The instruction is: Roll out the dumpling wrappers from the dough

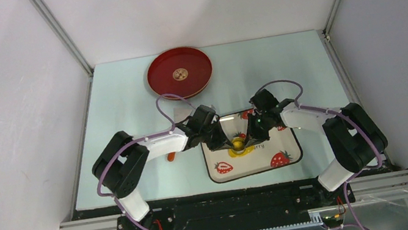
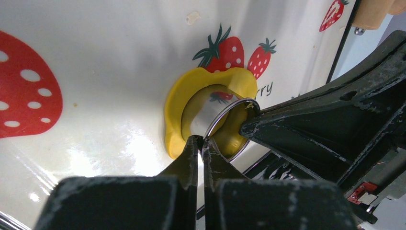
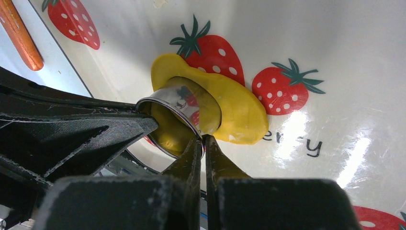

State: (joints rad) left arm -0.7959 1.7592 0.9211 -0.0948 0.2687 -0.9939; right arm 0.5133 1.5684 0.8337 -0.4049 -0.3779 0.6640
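Pale green tabletop [image 1: 125, 102] carries a strawberry-printed tray [image 1: 247, 168], and over it we see both arms meeting. The left gripper [image 2: 202, 141] and right gripper [image 3: 203, 140] each have their jaws pinched tight on the thin rim of a metal ring cutter [image 3: 165, 102] — upright, with yellow dough showing inside it. Flattened dough [image 3: 239, 115] lies on the tray beside printed strawberries, the ring cutter pressed into it.

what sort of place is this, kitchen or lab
Probably a robot lab cell, not a kitchen: white walls in a metal frame, two arms bolted by a table, a strawberry tray with dough and a ring cutter.
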